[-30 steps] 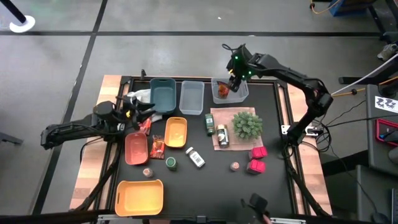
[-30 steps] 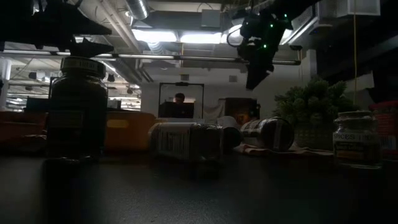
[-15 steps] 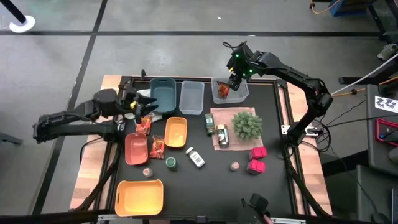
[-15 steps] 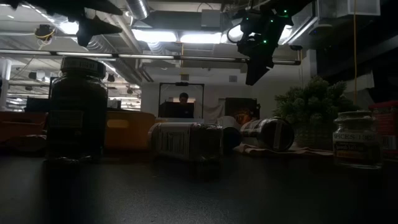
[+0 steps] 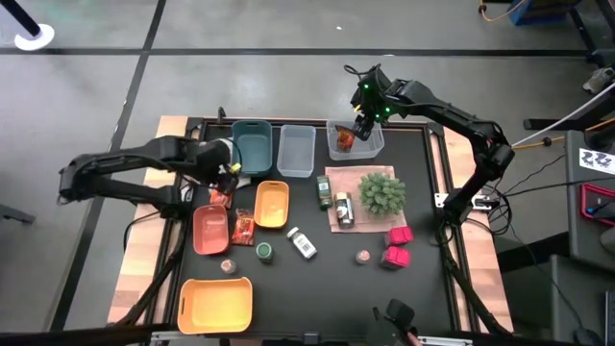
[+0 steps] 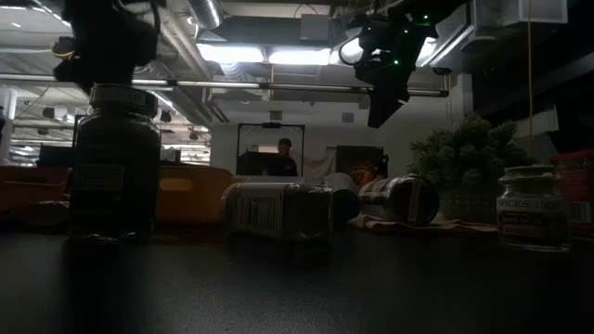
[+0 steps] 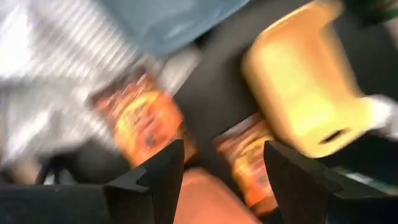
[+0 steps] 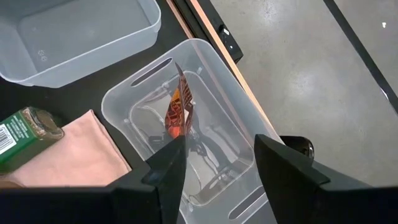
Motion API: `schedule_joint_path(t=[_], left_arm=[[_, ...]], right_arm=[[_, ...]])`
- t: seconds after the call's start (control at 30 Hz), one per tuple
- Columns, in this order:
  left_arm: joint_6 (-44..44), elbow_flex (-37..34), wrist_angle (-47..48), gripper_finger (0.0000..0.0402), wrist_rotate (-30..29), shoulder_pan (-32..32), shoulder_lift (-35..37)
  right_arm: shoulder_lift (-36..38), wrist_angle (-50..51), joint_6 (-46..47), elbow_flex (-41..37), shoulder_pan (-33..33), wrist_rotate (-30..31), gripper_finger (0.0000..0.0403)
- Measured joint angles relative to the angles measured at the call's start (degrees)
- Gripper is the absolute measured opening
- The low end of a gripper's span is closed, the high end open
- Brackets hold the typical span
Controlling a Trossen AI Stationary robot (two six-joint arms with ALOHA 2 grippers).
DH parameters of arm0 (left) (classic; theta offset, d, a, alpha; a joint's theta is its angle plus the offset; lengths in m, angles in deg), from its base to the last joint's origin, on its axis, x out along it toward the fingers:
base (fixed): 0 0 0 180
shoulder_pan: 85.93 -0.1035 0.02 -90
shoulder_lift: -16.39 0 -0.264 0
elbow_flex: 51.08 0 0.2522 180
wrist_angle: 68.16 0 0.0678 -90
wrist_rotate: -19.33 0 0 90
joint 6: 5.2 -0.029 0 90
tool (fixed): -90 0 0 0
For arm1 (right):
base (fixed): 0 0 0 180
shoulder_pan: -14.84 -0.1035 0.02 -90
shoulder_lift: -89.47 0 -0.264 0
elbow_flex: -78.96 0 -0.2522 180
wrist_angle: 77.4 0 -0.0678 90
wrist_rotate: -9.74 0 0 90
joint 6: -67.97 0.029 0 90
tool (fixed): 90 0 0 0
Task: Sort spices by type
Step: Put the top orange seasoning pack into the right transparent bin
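My left gripper (image 5: pixel 229 173) (image 7: pixel 221 155) is open above two red-orange packets (image 7: pixel 144 121) (image 7: pixel 249 155). These lie by the teal bin (image 5: pixel 252 147) and beside the orange tray (image 5: pixel 272 204). My right gripper (image 5: pixel 357 123) (image 8: pixel 217 149) hovers open over the clear bin (image 5: pixel 370 146). A third red-orange packet (image 8: pixel 179 111) stands on edge in that bin. Two jars (image 5: pixel 325 190) (image 5: pixel 345 209) lie on a pink cloth. The white bottle (image 5: pixel 303 243) lies on its side, and a green-lidded jar (image 5: pixel 263 253) stands beside it. Magenta boxes (image 5: pixel 396 245) sit at the right.
An empty clear bin (image 5: pixel 296 149), a salmon tray (image 5: pixel 210 229) and a large yellow tray (image 5: pixel 216 303) stand on the black mat. The spiky green plant (image 5: pixel 382 192) is on the pink cloth. Two pinkish-lidded jars (image 5: pixel 229 265) (image 5: pixel 363 257) stand near the front. A person shows far behind in the low view.
My left arm has turned its gripper and stayed over the table's left. Its open gripper has moved lower over the packets by the teal bin. The right arm has stayed over the clear bin.
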Motion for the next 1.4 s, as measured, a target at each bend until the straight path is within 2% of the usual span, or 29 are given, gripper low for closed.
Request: schedule_joint_path(t=[0.1,0.57,1.17,1.4], left_arm=[[2.07,-0.03,2.05,0.0205,-0.02,0.00,-4.30],[2.60,-6.43,-5.30,0.0205,2.69,0.00,-18.80],[4.29,-15.46,-15.85,0.0205,0.76,0.00,-21.29],[5.08,-16.71,-16.58,0.0205,0.55,0.00,-21.16]], right_arm=[[0.00,-0.01,0.00,0.00,0.00,0.00,0.0189],[0.00,-0.04,-0.01,0.00,0.02,0.00,0.0189],[-0.02,-0.09,-0.02,-0.02,0.02,0.00,0.0189],[-0.04,-0.11,-0.02,-0.02,0.02,0.00,0.0189]])
